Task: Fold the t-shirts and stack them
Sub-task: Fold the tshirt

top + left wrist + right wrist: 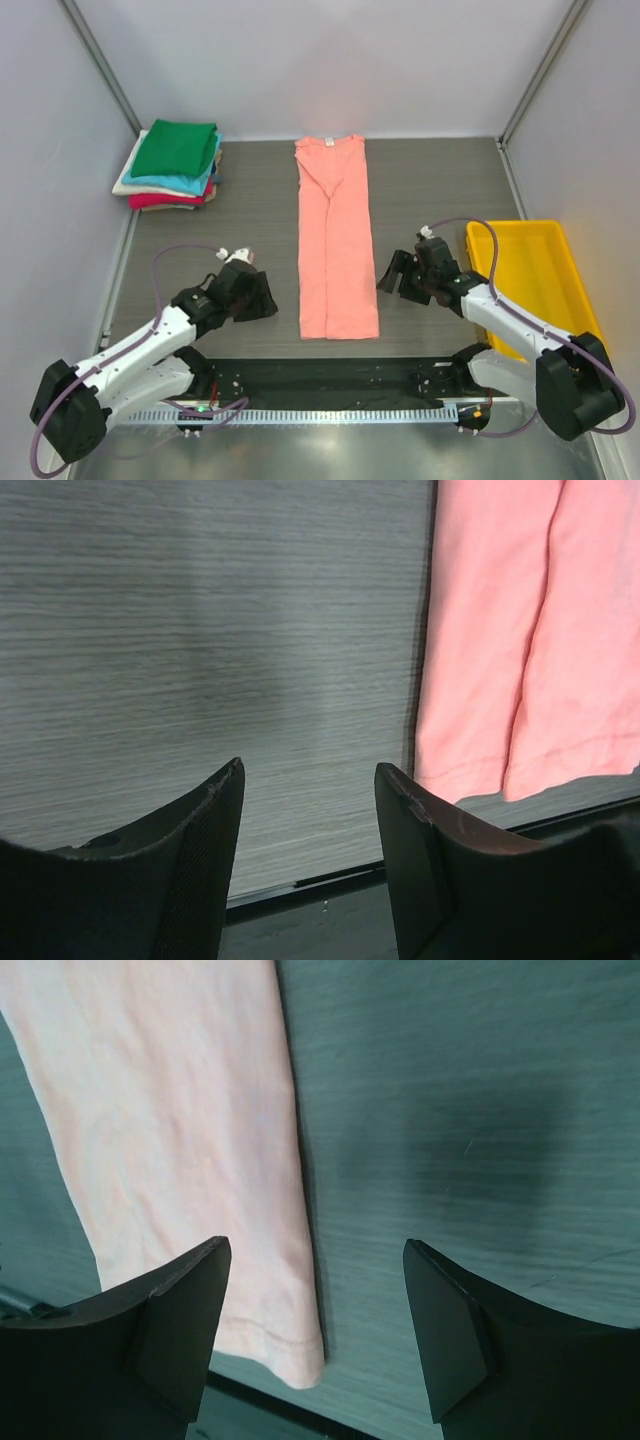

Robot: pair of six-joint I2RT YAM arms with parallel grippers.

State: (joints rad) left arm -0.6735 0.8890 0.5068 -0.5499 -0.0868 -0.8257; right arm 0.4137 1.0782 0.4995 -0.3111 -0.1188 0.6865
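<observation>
While the salmon-pink t-shirt [337, 240] is laid as a long strip in the middle of the table [440, 190], the folded t-shirts [172, 165] are piled in the far left corner. The left gripper [266, 298] and the right gripper [390, 273] are held spread, nothing pinched, on either side of the strip's near end. A yellow bin [525, 270] is seen at the right.

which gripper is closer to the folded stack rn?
Left. The left gripper is toward the arms' bases from the folded stack, same side of the salmon t-shirt. The right gripper is across that t-shirt, beside the yellow bin.
</observation>
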